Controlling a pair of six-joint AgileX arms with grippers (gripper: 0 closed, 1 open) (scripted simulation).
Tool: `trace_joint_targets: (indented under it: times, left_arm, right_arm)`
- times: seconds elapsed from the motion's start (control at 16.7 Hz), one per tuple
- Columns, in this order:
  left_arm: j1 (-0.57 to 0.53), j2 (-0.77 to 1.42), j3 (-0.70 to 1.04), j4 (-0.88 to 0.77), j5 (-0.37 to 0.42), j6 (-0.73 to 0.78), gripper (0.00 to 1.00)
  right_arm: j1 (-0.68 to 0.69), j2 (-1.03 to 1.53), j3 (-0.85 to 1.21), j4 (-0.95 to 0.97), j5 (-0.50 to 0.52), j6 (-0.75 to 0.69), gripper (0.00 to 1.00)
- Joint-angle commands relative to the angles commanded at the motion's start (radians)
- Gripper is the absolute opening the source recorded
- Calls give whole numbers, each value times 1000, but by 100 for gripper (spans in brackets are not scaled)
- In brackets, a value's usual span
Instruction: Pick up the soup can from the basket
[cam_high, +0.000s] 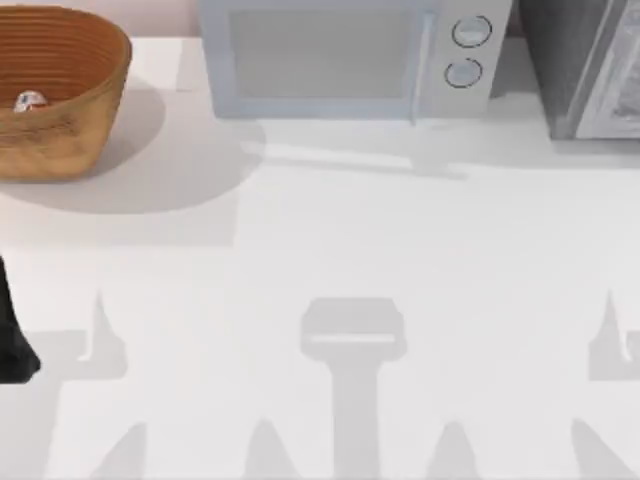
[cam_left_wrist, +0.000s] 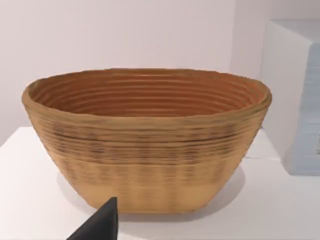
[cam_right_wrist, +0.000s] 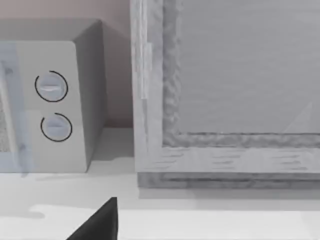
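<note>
**Inspector:** Location of the task items?

**Assistant:** The large round woven wicker basket, tan outside and orange-brown ribbed inside (cam_high: 60, 90), stands on the white table (cam_high: 330, 250) at about ten o'clock in the top view, near the far left corner. The small cylindrical soup can with a silvery metal end (cam_high: 30, 101) lies low inside it, against the wall nearest the nine o'clock side. From the left wrist view the basket (cam_left_wrist: 150, 145) stands upright, and its thick rim hides the contents.

**Inspector:** Arms?

**Assistant:** The left arm shows as a dark shape (cam_high: 12, 345) at the table's nine o'clock edge, well apart from the basket, with its wrist camera facing the basket wall. I judge it is lined up for an approach, being the nearer arm. One dark finger tip (cam_left_wrist: 100, 225) shows in that view; whether that tool is spread or closed I cannot tell. The right arm appears parked, facing the pale grey microwave with two round dials (cam_right_wrist: 50, 100) and a grey cabinet (cam_right_wrist: 225, 90); its tool's state likewise cannot be told.

**Inspector:** Progress?

**Assistant:** Judged as not yet begun; the can rests untouched. The deep wall suggests a descent from above rather than from the side.
</note>
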Motion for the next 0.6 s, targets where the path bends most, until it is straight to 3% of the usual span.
trace_joint_targets:
  times: [0.3, 0.6]
  left_arm:
    - [7, 57, 56, -29, -3, 3, 100]
    - [27, 338, 332, -173, -5, 17, 100]
  right_arm:
    - [0, 0, 0, 0, 0, 0, 100]
    - [0, 0, 0, 0, 0, 0, 100]
